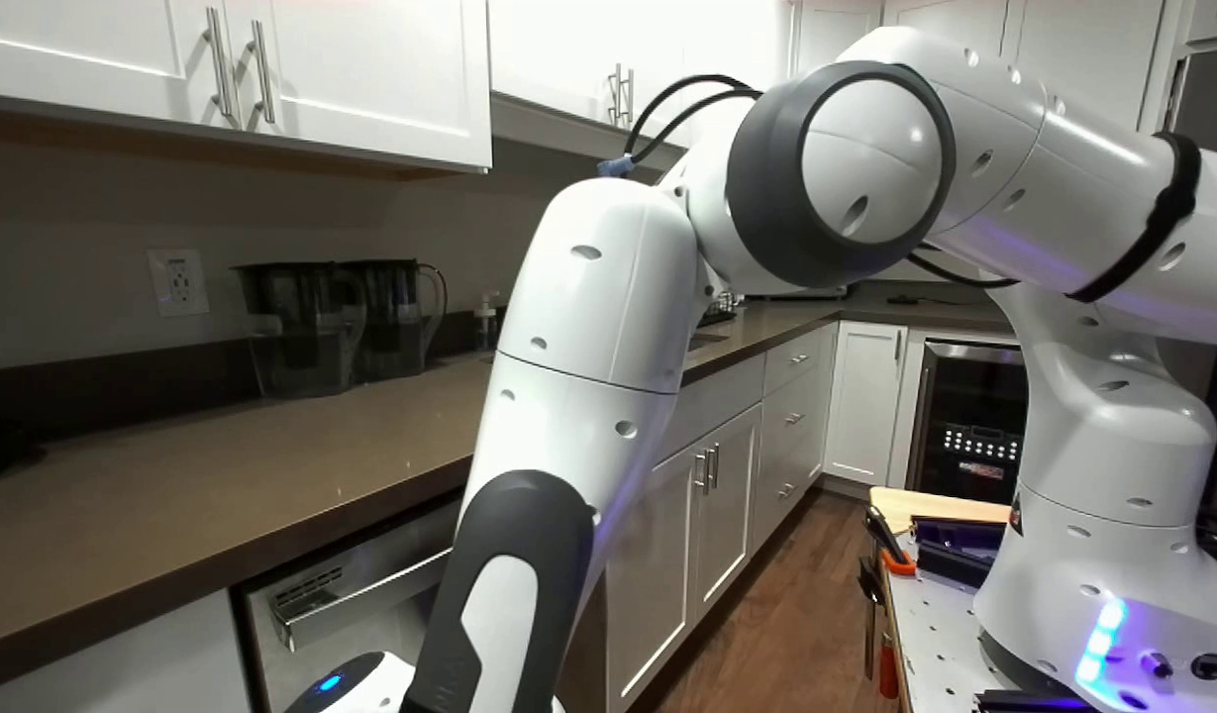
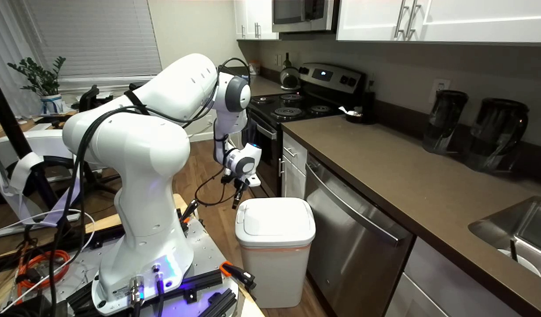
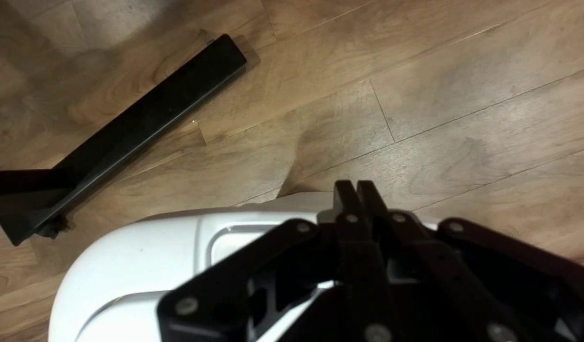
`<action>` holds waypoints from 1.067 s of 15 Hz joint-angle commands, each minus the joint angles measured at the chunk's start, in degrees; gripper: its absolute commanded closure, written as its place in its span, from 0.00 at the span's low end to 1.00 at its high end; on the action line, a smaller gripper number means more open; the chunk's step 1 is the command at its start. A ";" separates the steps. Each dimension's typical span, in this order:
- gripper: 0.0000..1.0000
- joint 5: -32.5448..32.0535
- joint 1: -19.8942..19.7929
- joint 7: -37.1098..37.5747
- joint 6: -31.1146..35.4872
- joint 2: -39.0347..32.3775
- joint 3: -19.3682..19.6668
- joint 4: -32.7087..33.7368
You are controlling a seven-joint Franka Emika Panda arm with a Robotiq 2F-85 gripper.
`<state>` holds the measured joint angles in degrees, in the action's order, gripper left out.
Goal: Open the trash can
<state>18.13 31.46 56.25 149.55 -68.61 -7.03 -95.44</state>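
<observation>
Trash can: we see smooth plastic
Dishwasher: shiny metal
Floor: wood, faint sheen
Hand: matt
Arm: smooth, glossy

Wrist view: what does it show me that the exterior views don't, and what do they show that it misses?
Only the wrist view: the black bar against the floor.
Only the exterior views: counter and pitchers in both, the stove in an exterior view.
Shared: the floor in all three; the tool and can in the wrist view and an exterior view.

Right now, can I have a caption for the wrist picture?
Shut gripper near the white bin, wood floor beyond.
</observation>
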 commanded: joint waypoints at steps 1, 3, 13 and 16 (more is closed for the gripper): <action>1.00 -0.47 -0.50 3.45 -2.02 1.56 0.25 -1.06; 1.00 -0.63 -0.48 4.66 -2.73 1.51 0.60 -0.87; 1.00 -1.71 -1.32 6.65 -7.42 -1.02 1.12 2.93; 1.00 -2.05 -1.68 6.02 -7.46 -2.98 0.69 4.75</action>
<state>17.53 30.75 61.31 143.44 -69.37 -5.54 -93.43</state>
